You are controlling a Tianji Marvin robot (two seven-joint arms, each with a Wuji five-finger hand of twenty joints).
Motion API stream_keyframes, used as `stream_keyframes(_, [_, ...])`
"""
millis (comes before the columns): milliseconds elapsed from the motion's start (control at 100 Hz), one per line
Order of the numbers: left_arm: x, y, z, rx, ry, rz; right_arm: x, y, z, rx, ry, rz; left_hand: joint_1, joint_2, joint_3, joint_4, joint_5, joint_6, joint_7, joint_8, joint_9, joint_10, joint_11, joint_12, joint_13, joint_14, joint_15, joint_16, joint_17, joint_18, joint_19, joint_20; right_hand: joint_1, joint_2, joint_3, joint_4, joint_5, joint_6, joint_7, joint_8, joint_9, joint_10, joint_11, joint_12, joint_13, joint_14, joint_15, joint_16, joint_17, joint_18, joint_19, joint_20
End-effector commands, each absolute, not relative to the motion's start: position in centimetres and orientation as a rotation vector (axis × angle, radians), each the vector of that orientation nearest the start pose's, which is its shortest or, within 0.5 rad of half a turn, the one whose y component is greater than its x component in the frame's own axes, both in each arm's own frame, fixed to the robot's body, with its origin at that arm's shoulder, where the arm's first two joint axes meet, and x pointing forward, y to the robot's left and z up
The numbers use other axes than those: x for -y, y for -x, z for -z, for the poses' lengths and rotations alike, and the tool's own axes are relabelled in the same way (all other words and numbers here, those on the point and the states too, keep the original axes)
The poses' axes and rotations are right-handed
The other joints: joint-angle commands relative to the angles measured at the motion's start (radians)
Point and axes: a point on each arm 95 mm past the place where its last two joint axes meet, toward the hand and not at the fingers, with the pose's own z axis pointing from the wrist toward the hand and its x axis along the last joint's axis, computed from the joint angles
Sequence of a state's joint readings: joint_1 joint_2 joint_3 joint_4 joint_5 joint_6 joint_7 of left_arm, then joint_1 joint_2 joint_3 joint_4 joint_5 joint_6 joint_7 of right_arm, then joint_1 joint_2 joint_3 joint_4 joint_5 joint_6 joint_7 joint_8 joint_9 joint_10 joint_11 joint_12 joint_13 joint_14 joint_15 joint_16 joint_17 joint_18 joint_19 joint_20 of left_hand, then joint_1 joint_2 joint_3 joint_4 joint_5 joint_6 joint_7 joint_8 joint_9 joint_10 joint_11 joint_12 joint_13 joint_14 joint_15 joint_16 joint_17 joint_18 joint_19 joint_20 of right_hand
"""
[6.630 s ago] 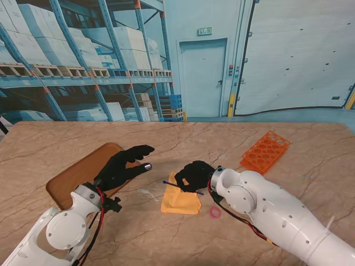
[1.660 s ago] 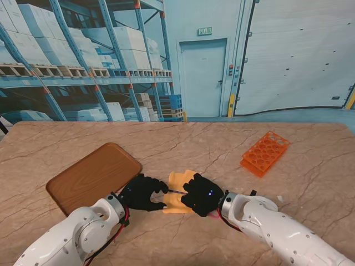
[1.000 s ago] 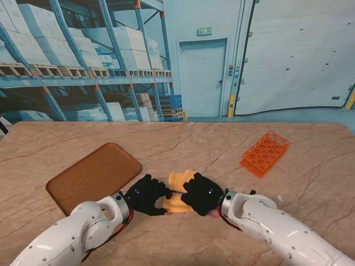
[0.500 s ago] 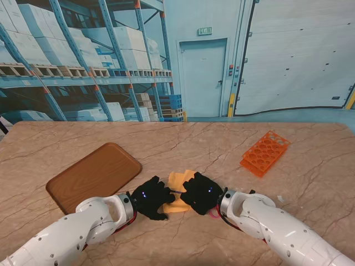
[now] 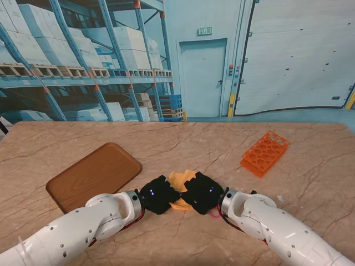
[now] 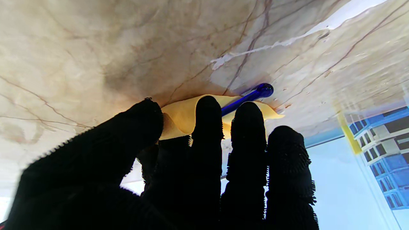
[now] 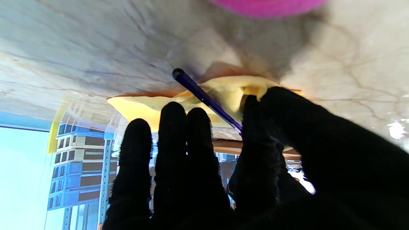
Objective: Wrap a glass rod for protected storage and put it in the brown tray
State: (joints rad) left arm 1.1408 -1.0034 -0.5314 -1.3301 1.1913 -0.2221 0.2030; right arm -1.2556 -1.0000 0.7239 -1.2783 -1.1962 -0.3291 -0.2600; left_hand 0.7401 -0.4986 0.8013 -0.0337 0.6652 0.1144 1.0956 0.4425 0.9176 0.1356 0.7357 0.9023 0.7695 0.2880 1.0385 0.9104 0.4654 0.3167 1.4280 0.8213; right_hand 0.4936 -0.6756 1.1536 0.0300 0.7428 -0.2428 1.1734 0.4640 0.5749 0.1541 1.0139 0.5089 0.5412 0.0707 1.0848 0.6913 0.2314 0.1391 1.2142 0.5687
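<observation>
Fingers (image 6: pixel 209 127) of the left hand (image 5: pixel 158 194) are curled close together over the near edge of the yellow cloth (image 5: pixel 180 183), with the blue glass rod (image 6: pixel 247 97) running out just past the middle fingertips, its rounded end bare on the tabletop (image 5: pixel 183 144). Across from them, the right hand (image 5: pixel 203 192) has its fingers (image 7: pixel 172 127) narrowed onto the same cloth, thumb and forefinger seemingly pinching the rod where it disappears under a fold (whether that pinch is firm I cannot tell). Both palms face down and nearly meet over the cloth, forearms low and converging from either side. By my reading, wrapping is only begun: the cloth is rumpled and lifted around the rod's middle, yet both ends of the rod still show uncovered, one beyond each set of fingertips. A pink ring (image 5: pixel 214 211), probably a band, lies just on the near side of the right wrist, unused. Rolling the cloth fully round, perhaps securing it, and carrying the bundle to the brown tray (image 5: pixel 91 174), which sits apart beside the left forearm, all remain to be done.
</observation>
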Motion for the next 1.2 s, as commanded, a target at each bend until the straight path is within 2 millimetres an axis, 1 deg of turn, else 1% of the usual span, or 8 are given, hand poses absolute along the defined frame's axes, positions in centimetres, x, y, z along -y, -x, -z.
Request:
stream_keyframes(0, [9.9,-38.8,39.7,-2.144,0.454,1.505,-6.0,-39.1,39.6,-2.076,-0.566,-1.58,0.029,-0.027,0.036,-0.019,0.045,-0.131,-0.044,-0.063,0.029,-0.013,-0.014,0.013,0.011,-0.004,0.003,-0.016,0.002,0.029,0.037,-0.013,-0.011,0.024,0.027,0.023,-0.004,-0.036,-0.019,-0.022,0.014,0.006,0.021,-0.008,0.023,-0.015,0.027,-0.003,-0.001,-0.01,0.028,-0.009])
stream_keyframes(320, [10.0,-38.9,39.0,-2.007,0.675,1.602,-5.3,-39.0,37.8,-1.987,-0.543,-1.629,-0.01,-0.047,0.107,0.002,0.068,-0.142,-0.01,-0.059,0.057,-0.021,0.003,0.01,0.03,-0.012,0.005,-0.04,0.007,0.028,0.043,-0.045,-0.087,0.111,-0.108,-0.033,-0.047,-0.01,-0.055,-0.08,0.008,0.021,0.007,-0.007,0.015,-0.002,0.015,-0.003,-0.009,0.003,0.009,-0.013])
stream_keyframes(530, [10.5,-39.1,38.6,-1.94,0.807,1.629,-4.8,-39.1,36.9,-1.923,-0.548,-1.641,-0.064,-0.082,0.184,0.066,0.084,-0.182,0.039,-0.056,0.082,-0.03,0.025,0.035,0.05,-0.026,0.024,-0.046,0.023,0.019,0.06,-0.064,-0.147,0.174,-0.22,-0.044,-0.085,0.033,-0.095,-0.081,-0.006,0.036,-0.005,-0.005,0.003,0.008,0.006,0.0,-0.015,0.01,-0.003,-0.012])
stream_keyframes(640, [10.8,-39.3,38.4,-1.905,0.88,1.638,-4.8,-39.1,36.8,-1.916,-0.553,-1.638,-0.074,-0.09,0.197,0.093,0.084,-0.192,0.054,-0.045,0.086,-0.029,0.031,0.048,0.051,-0.032,0.029,-0.045,0.024,0.016,0.063,-0.07,-0.218,0.228,-0.308,-0.034,-0.072,0.097,-0.218,-0.003,-0.022,0.051,-0.017,0.002,-0.01,0.016,-0.004,0.005,-0.023,0.018,-0.015,-0.003])
stream_keyframes(670, [10.9,-39.2,38.1,-1.895,0.894,1.64,-4.8,-39.1,36.7,-1.918,-0.552,-1.634,-0.074,-0.092,0.199,0.097,0.084,-0.193,0.056,-0.043,0.087,-0.029,0.032,0.05,0.052,-0.033,0.03,-0.045,0.025,0.016,0.064,-0.07,-0.24,0.24,-0.331,-0.015,-0.066,0.112,-0.261,0.054,-0.027,0.055,-0.022,0.004,-0.013,0.019,-0.007,0.007,-0.026,0.021,-0.018,0.0])
stream_keyframes(720, [11.0,-39.1,38.0,-1.883,0.913,1.641,-4.8,-39.0,36.8,-1.924,-0.552,-1.629,-0.079,-0.092,0.201,0.108,0.085,-0.197,0.06,-0.035,0.087,-0.027,0.038,0.058,0.054,-0.037,0.034,-0.043,0.026,0.013,0.066,-0.072,-0.257,0.23,-0.355,-0.007,-0.065,0.126,-0.3,0.123,-0.032,0.06,-0.027,0.006,-0.02,0.025,-0.013,0.008,-0.029,0.025,-0.024,0.005])
stream_keyframes(900, [11.2,-39.0,37.8,-1.842,0.979,1.642,-5.1,-38.8,37.1,-1.955,-0.543,-1.621,-0.116,-0.109,0.242,0.203,0.084,-0.215,0.095,0.02,0.092,-0.019,0.092,0.089,0.063,-0.056,0.058,-0.031,0.033,0.004,0.078,-0.078,-0.276,0.157,-0.363,-0.017,-0.061,0.136,-0.282,0.147,-0.031,0.066,-0.029,0.007,-0.019,0.029,-0.014,0.009,-0.031,0.036,-0.026,0.007])
stream_keyframes(1190, [11.3,-39.1,37.8,-1.795,1.043,1.627,-5.5,-38.8,37.5,-1.993,-0.502,-1.596,-0.118,-0.099,0.232,0.225,0.069,-0.211,0.102,0.042,0.081,-0.019,0.112,0.083,0.058,-0.064,0.064,-0.027,0.033,0.0,0.079,-0.08,-0.245,0.085,-0.39,-0.03,-0.071,0.147,-0.281,0.159,-0.042,0.078,-0.031,0.012,-0.023,0.041,-0.018,0.01,-0.032,0.04,-0.026,0.012])
